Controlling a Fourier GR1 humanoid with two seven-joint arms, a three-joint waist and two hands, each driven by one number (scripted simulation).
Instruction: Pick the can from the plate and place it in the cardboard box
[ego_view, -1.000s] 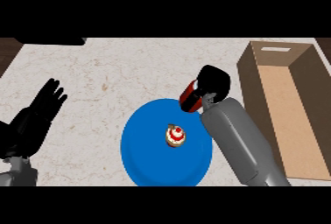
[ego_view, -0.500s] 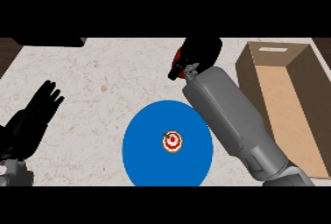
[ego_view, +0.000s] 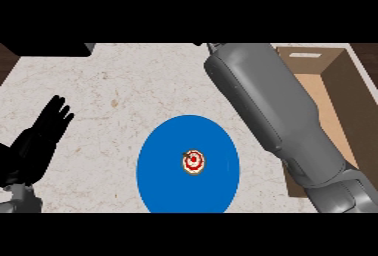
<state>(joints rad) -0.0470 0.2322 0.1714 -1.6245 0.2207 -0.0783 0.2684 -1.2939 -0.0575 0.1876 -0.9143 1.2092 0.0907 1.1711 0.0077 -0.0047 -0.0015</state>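
One left robot hand (ego_view: 37, 147), fingers straight, holding nothing, right robot hand out of frame, forearm (ego_view: 273, 110) overlapping cardboard box (ego_view: 338, 95).

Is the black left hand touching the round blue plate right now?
Apart. The head view shows bare speckled counter between the black left hand and the round blue plate; the hand rests open at the view's left edge.

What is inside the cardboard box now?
Only bare brown floor shows inside the cardboard box. The right forearm covers its left side and near end, so anything there is hidden.
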